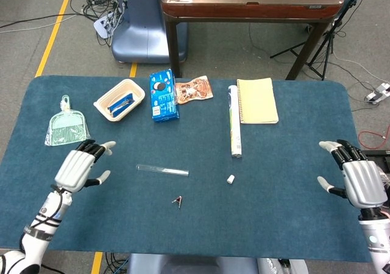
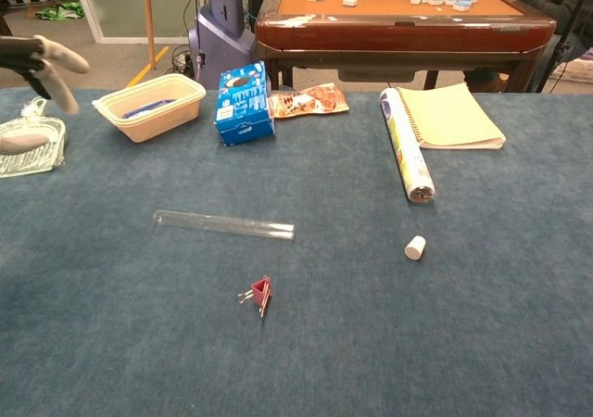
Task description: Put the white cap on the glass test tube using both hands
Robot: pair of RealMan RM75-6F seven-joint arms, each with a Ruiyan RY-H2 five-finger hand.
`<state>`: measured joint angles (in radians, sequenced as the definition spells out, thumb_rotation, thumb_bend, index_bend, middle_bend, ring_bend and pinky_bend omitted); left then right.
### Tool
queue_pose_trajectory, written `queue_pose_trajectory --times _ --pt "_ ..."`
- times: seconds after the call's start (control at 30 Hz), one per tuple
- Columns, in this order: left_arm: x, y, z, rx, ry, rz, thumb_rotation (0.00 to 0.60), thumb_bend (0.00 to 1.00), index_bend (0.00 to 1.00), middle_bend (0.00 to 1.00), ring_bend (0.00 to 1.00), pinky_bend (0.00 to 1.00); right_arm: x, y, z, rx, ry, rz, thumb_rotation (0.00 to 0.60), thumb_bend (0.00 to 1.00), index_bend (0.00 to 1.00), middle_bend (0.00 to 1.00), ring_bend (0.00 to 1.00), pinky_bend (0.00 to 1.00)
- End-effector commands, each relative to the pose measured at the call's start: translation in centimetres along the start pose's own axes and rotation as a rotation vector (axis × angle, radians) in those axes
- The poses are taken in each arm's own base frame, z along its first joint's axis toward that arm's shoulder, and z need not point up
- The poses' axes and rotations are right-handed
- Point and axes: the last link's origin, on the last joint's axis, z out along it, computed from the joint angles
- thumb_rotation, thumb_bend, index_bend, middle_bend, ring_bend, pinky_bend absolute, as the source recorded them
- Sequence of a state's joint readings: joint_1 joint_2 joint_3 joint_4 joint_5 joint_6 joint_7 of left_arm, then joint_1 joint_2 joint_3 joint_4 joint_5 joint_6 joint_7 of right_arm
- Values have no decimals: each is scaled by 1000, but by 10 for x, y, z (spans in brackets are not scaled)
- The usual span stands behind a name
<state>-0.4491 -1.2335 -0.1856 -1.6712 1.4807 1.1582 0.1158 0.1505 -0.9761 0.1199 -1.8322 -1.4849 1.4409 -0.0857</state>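
The glass test tube [image 1: 162,170] lay on its side near the middle of the blue worktop [image 1: 286,146], uncapped, with the white cap [image 1: 230,179] resting apart from it toward the robot's right. A small red binder clip [image 1: 178,200] sat nearer the robot, between the two and touching neither. The left hand [image 1: 78,167] hovered over the worktop to the left of the tube, fingers spread and holding nothing; only its fingertips [image 2: 56,65] showed at the edge of the chest view. The right hand [image 1: 356,179] was at the worktop's right edge, well away from the cap, likewise spread and empty. Along the far side lay a green dustpan in clear wrap [image 1: 67,128], a cream tub [image 1: 119,99] holding something blue, a blue biscuit box [image 1: 163,95], a snack packet [image 1: 194,90], a rolled-up printed sheet [image 1: 234,122] and, just beside it, a spiral notebook [image 1: 256,100].
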Motion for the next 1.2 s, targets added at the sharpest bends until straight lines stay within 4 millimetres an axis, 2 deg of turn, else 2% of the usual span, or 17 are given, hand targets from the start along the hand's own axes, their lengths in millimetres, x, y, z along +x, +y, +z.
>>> queue_pose_trajectory --times 0.03,0.13,0.27,0.37,0.43,0.53,0.83,1.2 --pt "-10 21 39 -71 -44 9 600 258 274 571 499 359 0 -1 1 -2 -6 -4 600 203 226 240 137 259" --pt "-22 34 60 -93 -113 6 600 259 303 671 601 495 -1 -1 1 -2 -12 -8 600 202 226 240 137 259" --pt "-38 46 80 -99 -175 47 600 259 316 793 740 813 -3 0 0 -5 -28 -12 600 203 226 240 137 260" --pt "-49 54 89 -85 -198 62 600 259 363 896 840 945 -5 2 0 -7 -37 -14 600 203 226 240 137 260" --pt "-55 60 93 -72 -204 65 600 259 395 953 889 990 -5 3 0 -8 -39 -14 600 203 226 240 137 259" --pt "-63 66 97 -62 -224 89 600 259 420 997 934 1000 -5 3 1 -7 -41 -14 600 202 226 229 137 259" --pt "-87 86 104 -31 -290 125 600 258 437 1000 955 1000 -6 8 -1 -11 -53 -3 600 203 226 226 137 260" --pt "-102 95 110 16 -337 144 600 258 468 1000 959 1000 -7 14 -4 -21 -58 3 600 203 226 226 137 260"
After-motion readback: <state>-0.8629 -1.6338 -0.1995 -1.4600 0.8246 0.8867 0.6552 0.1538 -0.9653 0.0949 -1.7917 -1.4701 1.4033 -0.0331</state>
